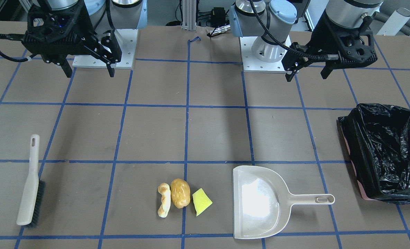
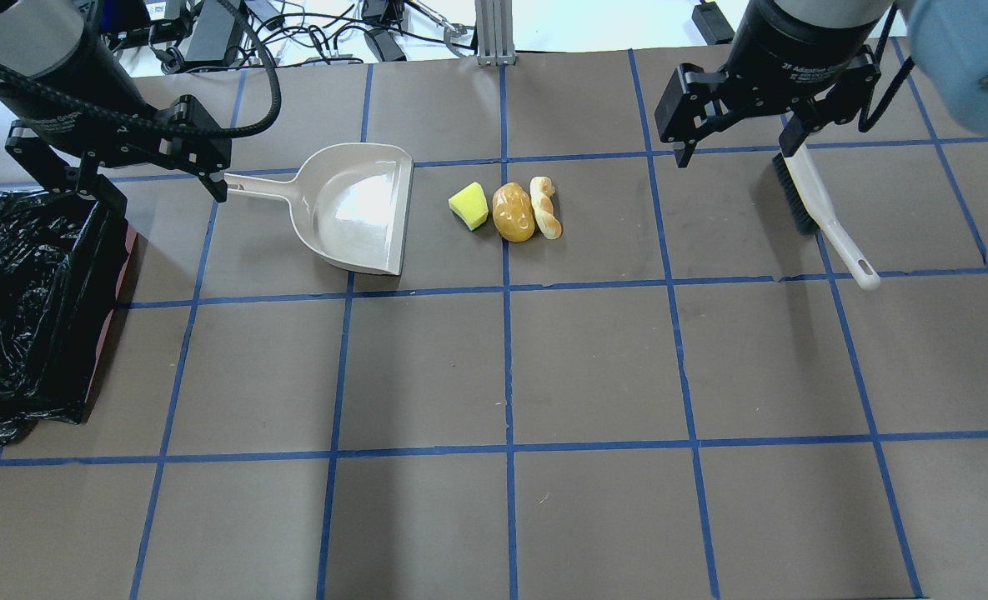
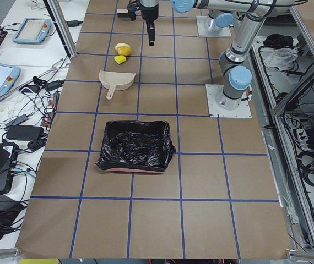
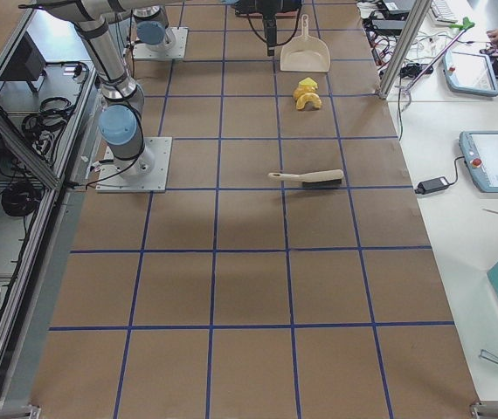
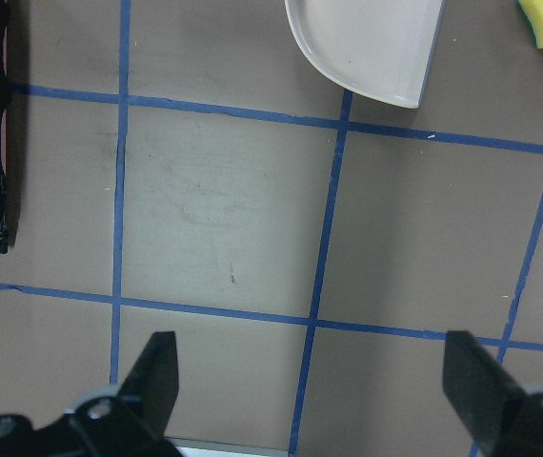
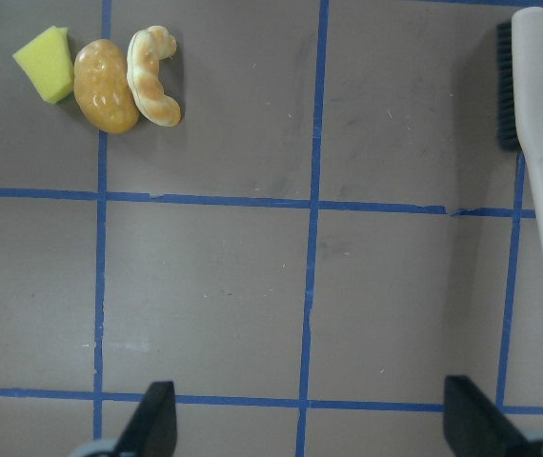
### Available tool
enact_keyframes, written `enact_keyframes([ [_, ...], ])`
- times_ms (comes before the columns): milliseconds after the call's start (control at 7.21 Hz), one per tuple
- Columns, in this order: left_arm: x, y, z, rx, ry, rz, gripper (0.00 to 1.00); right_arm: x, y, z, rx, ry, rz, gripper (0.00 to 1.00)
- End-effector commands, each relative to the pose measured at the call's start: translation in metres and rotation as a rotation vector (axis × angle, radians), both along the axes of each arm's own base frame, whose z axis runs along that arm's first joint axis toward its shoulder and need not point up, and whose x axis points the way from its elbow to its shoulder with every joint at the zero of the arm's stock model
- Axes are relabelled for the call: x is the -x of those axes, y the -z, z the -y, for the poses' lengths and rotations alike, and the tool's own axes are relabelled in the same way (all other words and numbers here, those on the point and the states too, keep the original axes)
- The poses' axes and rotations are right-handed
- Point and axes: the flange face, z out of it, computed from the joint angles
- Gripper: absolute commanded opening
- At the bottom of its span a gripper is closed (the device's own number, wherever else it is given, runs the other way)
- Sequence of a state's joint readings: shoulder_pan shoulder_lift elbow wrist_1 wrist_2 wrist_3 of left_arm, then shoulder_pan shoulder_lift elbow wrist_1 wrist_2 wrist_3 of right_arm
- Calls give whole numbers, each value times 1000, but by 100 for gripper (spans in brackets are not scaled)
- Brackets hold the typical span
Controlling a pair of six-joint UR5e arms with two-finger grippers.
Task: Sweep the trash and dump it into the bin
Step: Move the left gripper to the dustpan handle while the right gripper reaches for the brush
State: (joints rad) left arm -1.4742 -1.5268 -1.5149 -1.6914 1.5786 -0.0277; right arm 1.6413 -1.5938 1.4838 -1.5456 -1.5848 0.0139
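Dustpan [image 1: 256, 204] lying flat nearest, mouth facing the trash: sponge wedge [image 1: 201, 201], potato lump [image 1: 180, 193], bread piece [image 1: 164, 204] sitting in a tight row just beside it. Brush [image 1: 30, 183] lying well apart. Bin [image 1: 360, 152] standing past the dustpan handle. Farthest, left gripper [image 1: 307, 74] and right gripper [image 1: 90, 73] hovering above the table, jaws spread wide, gripping nothing.

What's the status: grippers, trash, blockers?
Left gripper and right gripper open, empty, above table. Trash unswept, three pieces beside dustpan mouth; brush lying apart. Nothing between trash and dustpan; bin on robot's left.
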Motion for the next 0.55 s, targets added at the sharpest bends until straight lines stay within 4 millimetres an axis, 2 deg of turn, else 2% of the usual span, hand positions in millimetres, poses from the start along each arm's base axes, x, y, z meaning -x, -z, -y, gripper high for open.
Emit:
enact_keyframes([
  [0,0,2,0,-4,2,-1,100,0,3,0,-12,11,-1,100],
  [139,0,4,0,-7,2,1,100,2,1,2,5,13,-14,100],
  [416,-1,1,0,-1,-5,-2,100,8,9,3,-23,-12,-20,100],
])
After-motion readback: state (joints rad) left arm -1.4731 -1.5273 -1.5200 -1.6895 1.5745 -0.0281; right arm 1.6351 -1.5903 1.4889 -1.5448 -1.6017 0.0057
